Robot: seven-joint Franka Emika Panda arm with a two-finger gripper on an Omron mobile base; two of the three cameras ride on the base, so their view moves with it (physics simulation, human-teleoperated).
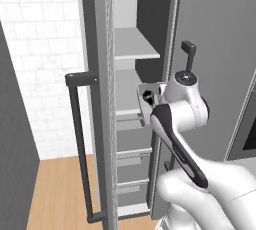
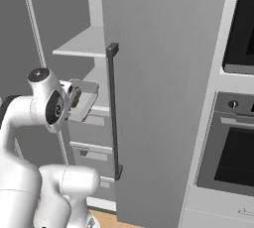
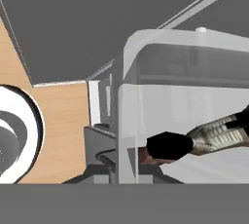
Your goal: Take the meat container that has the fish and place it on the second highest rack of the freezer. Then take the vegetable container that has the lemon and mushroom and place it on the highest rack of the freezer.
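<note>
The clear tray (image 1: 149, 92) with the fish (image 3: 204, 138) hangs at the open front of the freezer (image 2: 163, 73), level with the shelf (image 1: 125, 94) that sits below the top shelf (image 1: 134, 44), and it tilts in the right base view. The tray sits right at the jaws, its rim against the arm's wrist, but the fingers are hidden, so I cannot tell whether they are closed on it. In the hand view the fish lies on the tray floor, dark rounded end toward the near wall.
</note>
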